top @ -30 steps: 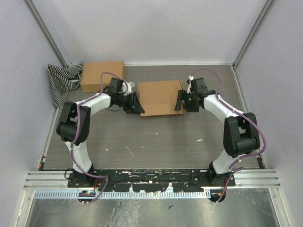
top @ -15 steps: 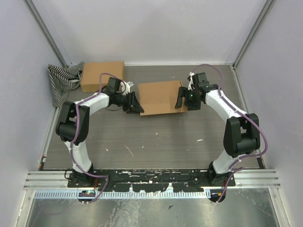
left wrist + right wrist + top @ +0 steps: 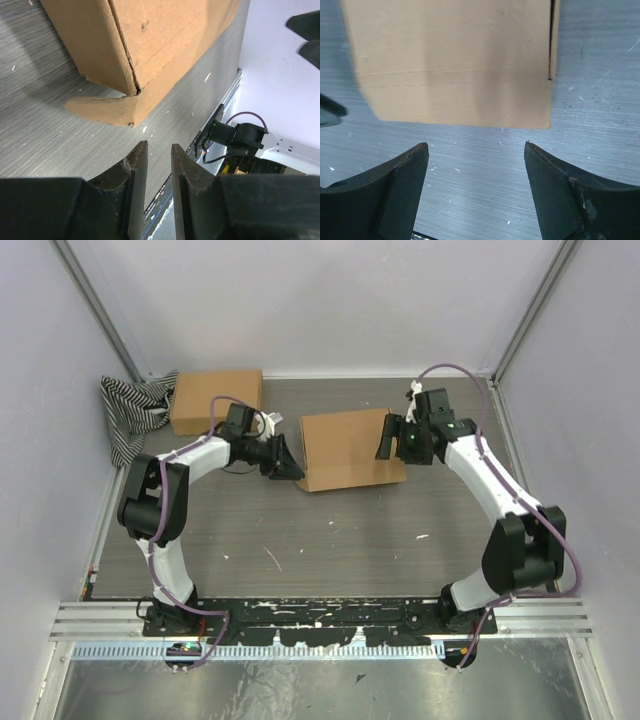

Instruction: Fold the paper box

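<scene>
Fig.: two-arm rig seen from above and from each wrist, listed by size.

**Table** point(image 3: 330, 530): grey, scuffed wood-grain top with pale walls on three sides.

**Arms:** the L arm point(image 3: 165, 500) and R arm point(image 3: 500, 490) both reach inward toward the centre from opposite sides.

**Paper box** point(image 3: 345, 448): brown cardboard lying low on the table at centre-back, between the two grippers. The R wrist view shows its plain top face with a slit along one edge point(image 3: 455, 60). The L wrist view shows a corner seam point(image 3: 150, 45).

**Second cardboard box** point(image 3: 215, 400): at the back-left, apart from the paper box.

**Striped cloth** point(image 3: 130, 410): black-and-white, bunched in the far-left corner and touching the second box.

**R gripper** point(image 3: 390, 437): at the paper box's right edge. In its wrist view point(image 3: 475, 145) the fingers are spread wide and grasp nothing. The box edge lies beyond the tips, w/ bare table between them.

**L gripper** point(image 3: 285, 458): just beside the box's near-left corner. In its wrist view point(image 3: 158, 145) the fingers are drawn almost together (only a thin slit between them), w/ nothing in it.

**Loose flap** point(image 3: 102, 107): splays out above the table from the box's near-left corner. It lies ahead of the L fingertips and does not touch them.
</scene>
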Tool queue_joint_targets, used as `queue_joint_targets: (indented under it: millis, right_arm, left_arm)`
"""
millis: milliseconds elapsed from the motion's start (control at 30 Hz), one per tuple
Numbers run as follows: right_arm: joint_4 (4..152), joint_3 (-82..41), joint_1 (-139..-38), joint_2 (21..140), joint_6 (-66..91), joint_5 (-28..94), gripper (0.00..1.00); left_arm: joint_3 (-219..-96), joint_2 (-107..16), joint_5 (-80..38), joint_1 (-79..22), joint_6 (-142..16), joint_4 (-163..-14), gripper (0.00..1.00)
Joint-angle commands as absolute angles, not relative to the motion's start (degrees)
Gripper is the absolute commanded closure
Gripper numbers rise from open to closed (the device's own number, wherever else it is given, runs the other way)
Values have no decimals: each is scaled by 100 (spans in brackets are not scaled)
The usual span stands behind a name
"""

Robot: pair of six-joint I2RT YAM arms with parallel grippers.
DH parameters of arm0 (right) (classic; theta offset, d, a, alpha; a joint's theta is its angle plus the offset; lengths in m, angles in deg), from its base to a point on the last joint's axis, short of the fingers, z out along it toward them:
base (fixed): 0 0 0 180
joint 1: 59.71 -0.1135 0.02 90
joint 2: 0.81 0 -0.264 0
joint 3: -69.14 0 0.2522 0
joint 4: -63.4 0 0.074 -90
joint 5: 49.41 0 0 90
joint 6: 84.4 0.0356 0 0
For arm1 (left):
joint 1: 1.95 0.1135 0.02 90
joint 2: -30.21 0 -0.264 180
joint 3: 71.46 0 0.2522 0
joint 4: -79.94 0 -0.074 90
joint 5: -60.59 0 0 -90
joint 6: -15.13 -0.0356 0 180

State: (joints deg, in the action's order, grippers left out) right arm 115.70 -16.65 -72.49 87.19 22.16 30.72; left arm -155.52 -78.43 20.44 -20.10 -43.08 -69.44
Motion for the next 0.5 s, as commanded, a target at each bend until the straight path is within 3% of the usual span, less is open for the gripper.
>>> queue_joint_targets:
  millis: [0,100,267,467]
  right_arm:
    - [10761,-1432,-7314,7706,2335,2594,18]
    - [10490,-1293,-7458,7447,2327,2069,18]
    - [9117,-252,-7553,7100,3330,1199,19]
    - [7440,1344,-7720,6808,4564,2070,25]
  left_arm:
    - [-15503,-7769,2344,-2058,-4019,-7290,69]
    - [-15541,-7782,2320,-2109,-3900,-7410,67]
    - [-15701,-7577,1244,-2099,-3429,-8130,48]
    - [-16906,-8203,614,-2236,-3307,-8414,45]
